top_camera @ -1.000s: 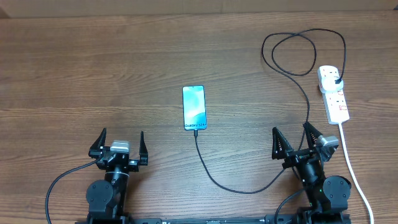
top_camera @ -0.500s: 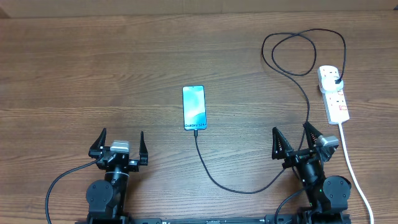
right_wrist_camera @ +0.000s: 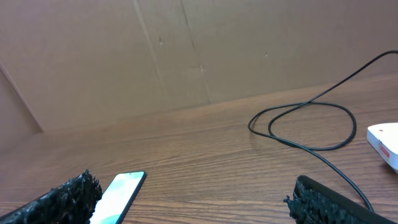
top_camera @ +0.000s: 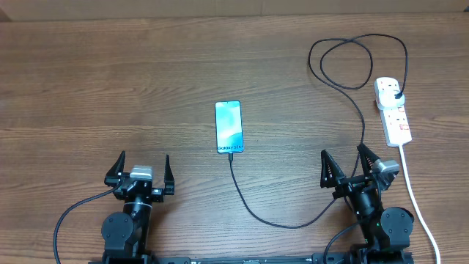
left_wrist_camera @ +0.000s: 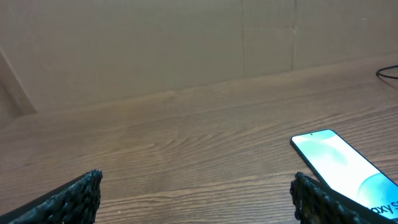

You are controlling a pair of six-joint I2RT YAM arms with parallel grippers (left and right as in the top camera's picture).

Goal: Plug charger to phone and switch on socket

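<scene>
The phone (top_camera: pixel 229 127) lies flat mid-table with a glowing light-blue screen; it also shows in the left wrist view (left_wrist_camera: pixel 345 165) and the right wrist view (right_wrist_camera: pixel 115 196). The black charger cable (top_camera: pixel 267 218) runs from the phone's near short end, curves right, loops at the back (right_wrist_camera: pixel 301 124) and ends in a black plug (top_camera: pixel 396 95) seated in the white socket strip (top_camera: pixel 393 111) at the right. My left gripper (top_camera: pixel 143 170) is open and empty, left of the phone near the front. My right gripper (top_camera: pixel 347 163) is open and empty, with the cable passing by it.
The strip's thick white cord (top_camera: pixel 415 194) runs down the right side toward the front edge, close to my right arm. A brown cardboard wall (left_wrist_camera: pixel 186 43) stands behind the wooden table (top_camera: pixel 110 88).
</scene>
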